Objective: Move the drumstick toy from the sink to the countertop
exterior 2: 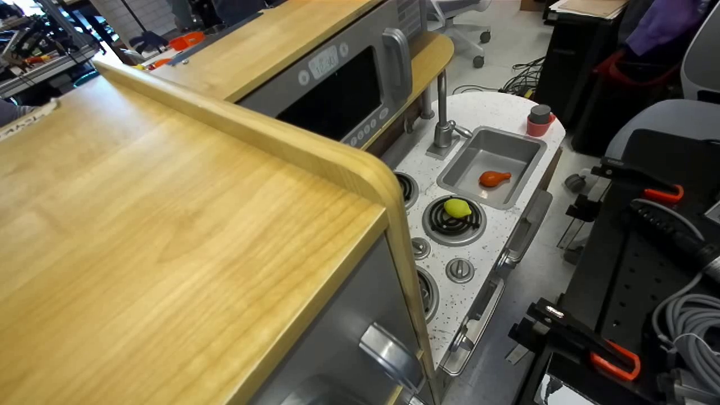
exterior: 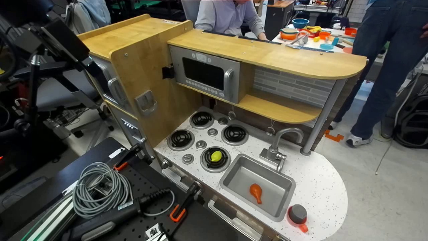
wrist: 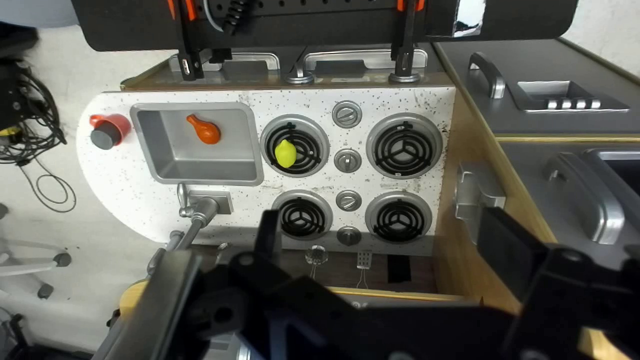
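The drumstick toy [exterior: 255,192] is orange, sink [exterior: 272,192] grey, countertop [exterior: 322,187] speckled white.

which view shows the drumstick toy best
The wrist view: the drumstick toy looks largest there, seen whole from above, with nothing in front of it. Both exterior views also show it whole, lying in the sink, but smaller.

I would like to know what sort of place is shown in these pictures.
Most likely a lab or workshop, though I cannot be certain: a wooden play kitchen stands next to a black perforated bench, and that bench bears a coiled grey cable.
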